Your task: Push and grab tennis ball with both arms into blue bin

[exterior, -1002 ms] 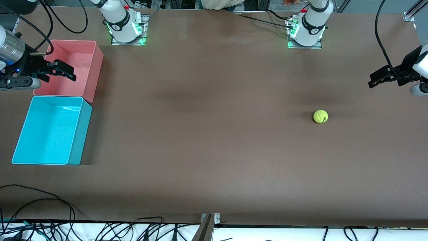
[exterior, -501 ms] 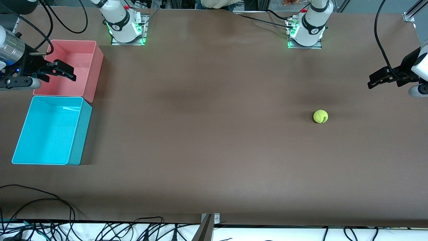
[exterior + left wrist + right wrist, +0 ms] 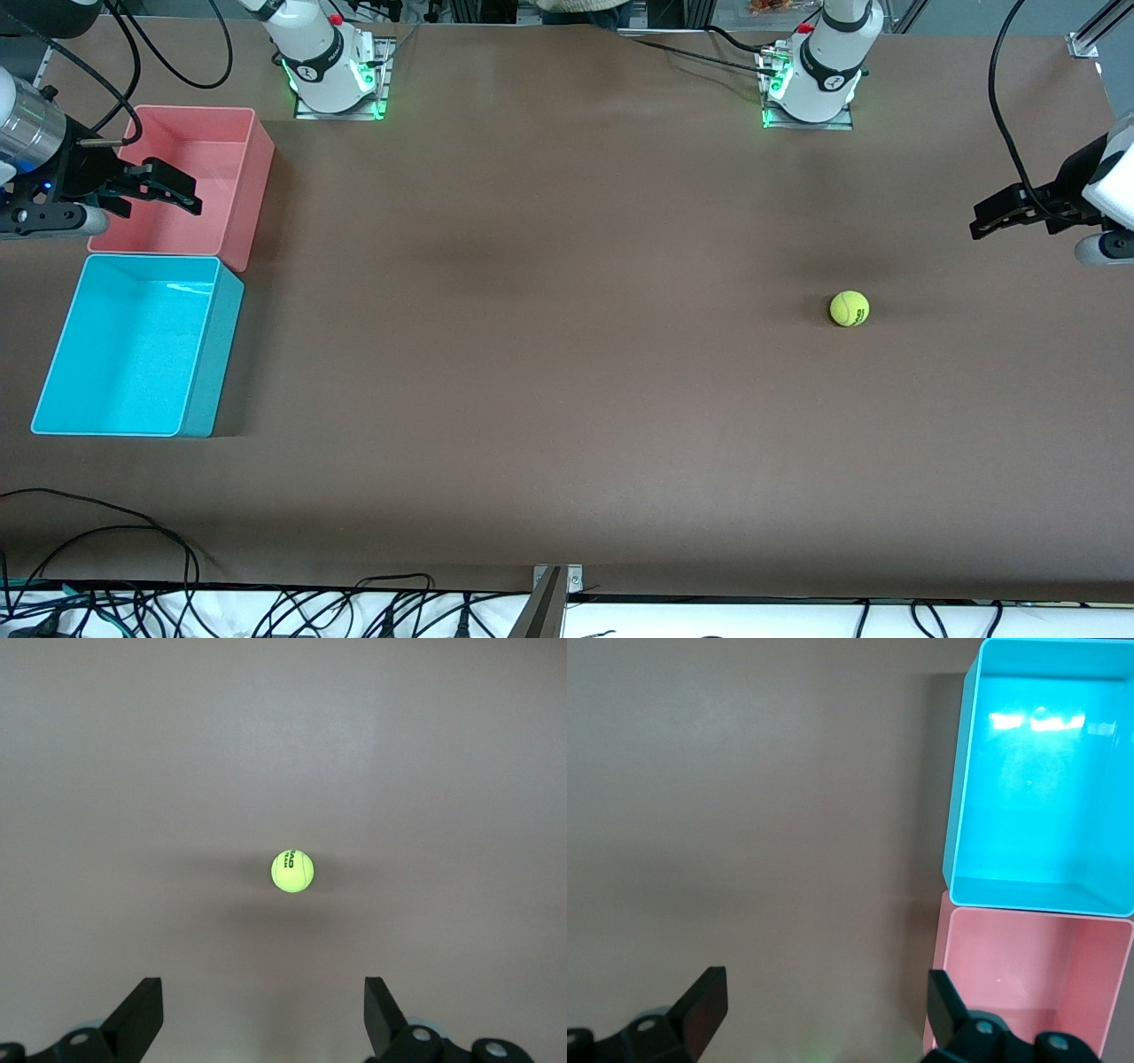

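Note:
The tennis ball [image 3: 850, 308] lies alone on the brown table toward the left arm's end; in the left wrist view the ball [image 3: 292, 871] sits ahead of the fingers. My left gripper [image 3: 977, 221] hovers open and empty above the table by that end's edge, well apart from the ball; its jaws [image 3: 263, 997] stand wide. The blue bin [image 3: 215, 354] stands at the right arm's end with nothing in it, and its rim [image 3: 957, 815] shows in the right wrist view. My right gripper [image 3: 189, 197] hangs open and empty over the pink bin, its jaws [image 3: 826, 992] wide.
A pink bin [image 3: 254, 190] with nothing in it touches the blue bin, farther from the front camera; the pink bin [image 3: 1010, 966] also shows in the right wrist view. Both arm bases [image 3: 337, 80] [image 3: 811, 84] stand at the back edge. Cables [image 3: 133, 549] trail along the front edge.
My left gripper has sunk slightly and edged toward the ball. The ball, both bins and the right arm have not moved.

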Controlling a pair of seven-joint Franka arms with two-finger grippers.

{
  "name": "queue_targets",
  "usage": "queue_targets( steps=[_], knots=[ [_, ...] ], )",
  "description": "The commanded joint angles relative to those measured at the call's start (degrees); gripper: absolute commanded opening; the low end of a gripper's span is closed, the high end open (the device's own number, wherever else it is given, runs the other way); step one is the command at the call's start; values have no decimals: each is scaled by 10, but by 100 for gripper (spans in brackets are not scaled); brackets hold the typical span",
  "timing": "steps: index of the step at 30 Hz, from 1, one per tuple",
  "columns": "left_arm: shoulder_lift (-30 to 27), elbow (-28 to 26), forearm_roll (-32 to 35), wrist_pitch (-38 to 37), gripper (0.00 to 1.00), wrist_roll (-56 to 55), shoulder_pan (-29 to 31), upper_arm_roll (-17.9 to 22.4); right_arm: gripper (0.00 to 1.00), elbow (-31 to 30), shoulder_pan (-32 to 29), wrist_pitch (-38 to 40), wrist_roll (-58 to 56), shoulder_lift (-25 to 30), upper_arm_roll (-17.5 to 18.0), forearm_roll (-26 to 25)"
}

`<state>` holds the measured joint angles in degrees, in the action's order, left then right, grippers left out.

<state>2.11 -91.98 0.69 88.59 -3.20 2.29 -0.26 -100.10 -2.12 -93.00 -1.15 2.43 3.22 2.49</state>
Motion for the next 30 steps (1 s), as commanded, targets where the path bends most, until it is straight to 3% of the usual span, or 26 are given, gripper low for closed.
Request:
queue_targets(
  steps=[1,17,18,21,30],
  knots=[
    [11,17,7,-12,100,-6,3,-3,100,-4,-3,3,1,6,2,10],
    [41,17,14,-11,100,-36,1,-2,100,-4,-3,2,0,5,2,10],
    [42,19,13,-11,87,-44,2,-3,100,-4,-3,2,1,5,2,10],
    [39,21,6,-13,0,-46,11,1,100,-4,-3,3,0,5,1,10],
    [40,21,6,-13,0,-54,11,1,100,-4,-3,3,0,5,1,10]
  ],
)
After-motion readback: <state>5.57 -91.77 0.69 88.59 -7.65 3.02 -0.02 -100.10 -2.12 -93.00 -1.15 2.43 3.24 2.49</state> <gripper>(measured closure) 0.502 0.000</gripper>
